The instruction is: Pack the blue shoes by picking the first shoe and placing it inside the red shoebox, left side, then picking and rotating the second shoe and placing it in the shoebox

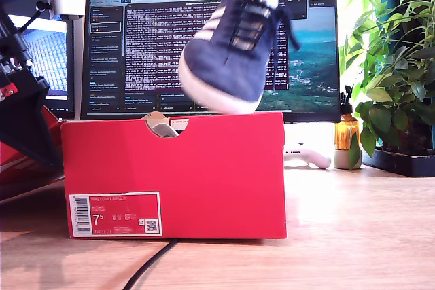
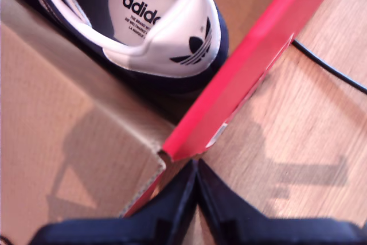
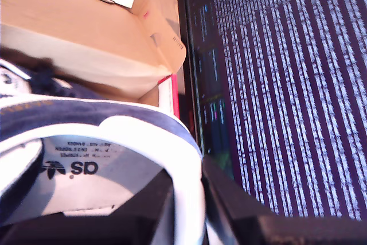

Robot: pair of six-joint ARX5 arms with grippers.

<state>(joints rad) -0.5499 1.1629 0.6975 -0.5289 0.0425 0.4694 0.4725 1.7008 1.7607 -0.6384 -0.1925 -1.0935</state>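
Monitors point(image 1: 136, 39), potted plant point(image 1: 397, 66), amber bottle point(image 1: 346, 134), black cable point(image 1: 146, 266).

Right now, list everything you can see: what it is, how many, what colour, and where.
Shoes: two, navy and white; one in the air above the box, one inside it.
Shoebox: one, red, on the desk, centre of the exterior view.
Monitors: two, one behind the box, one at the exterior view's left edge.
Plant: one, green, the exterior view's right.
Bottle: one, amber, beside the plant.
Cable: one, black, on the desk before the box.
Desk: one, light wood.
My first gripper: shut, empty, over the box's corner.
My second gripper: clamped on the raised shoe's collar.
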